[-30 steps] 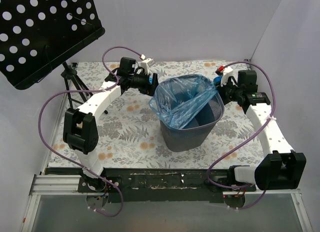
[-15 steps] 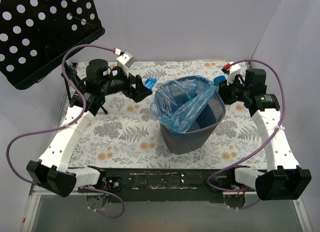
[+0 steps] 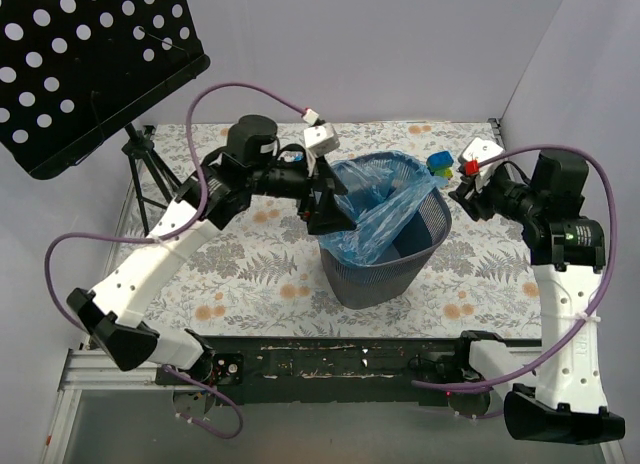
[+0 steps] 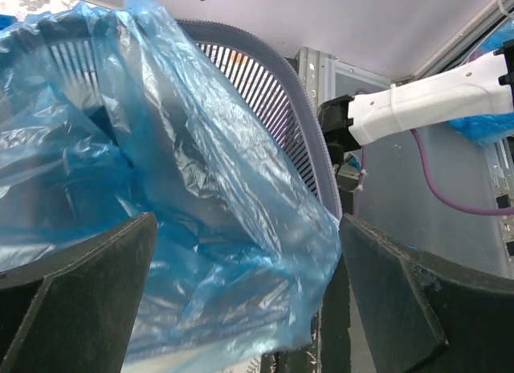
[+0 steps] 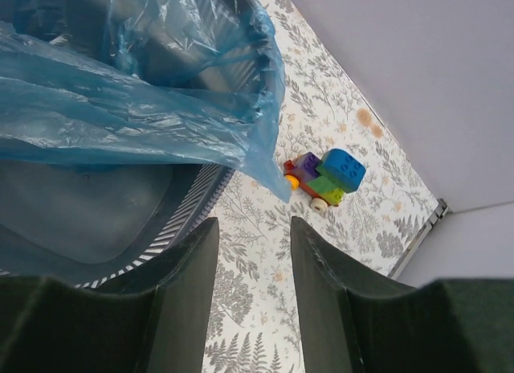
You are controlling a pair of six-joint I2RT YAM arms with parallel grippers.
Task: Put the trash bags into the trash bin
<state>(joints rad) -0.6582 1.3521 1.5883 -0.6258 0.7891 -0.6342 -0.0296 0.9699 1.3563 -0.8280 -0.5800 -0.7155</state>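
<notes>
The blue trash bag [image 3: 372, 216] lies crumpled in the mouth of the dark mesh trash bin [image 3: 385, 269], with folds over the rim. My left gripper [image 3: 322, 206] hangs at the bin's left rim. In the left wrist view it is wide open [image 4: 249, 228], with the bag [image 4: 201, 196] loose between its fingers and the bin's rim [image 4: 315, 140] behind. My right gripper [image 3: 463, 192] stands just right of the bin. It is open [image 5: 253, 224], with only the floral mat between its fingers. The bag [image 5: 120, 92] and the bin [image 5: 96, 220] are to its left.
A multicoloured toy-brick car [image 3: 440, 164] [image 5: 325, 176] sits on the floral mat behind the bin, close to the right gripper. A black perforated music stand [image 3: 90, 64] on a tripod [image 3: 145, 179] fills the back left corner. White walls close in the back and right.
My right gripper has opened, let go of the bag and drawn back to the right. My left arm swung away to the left, then came back to the bin's left rim with its jaws wider.
</notes>
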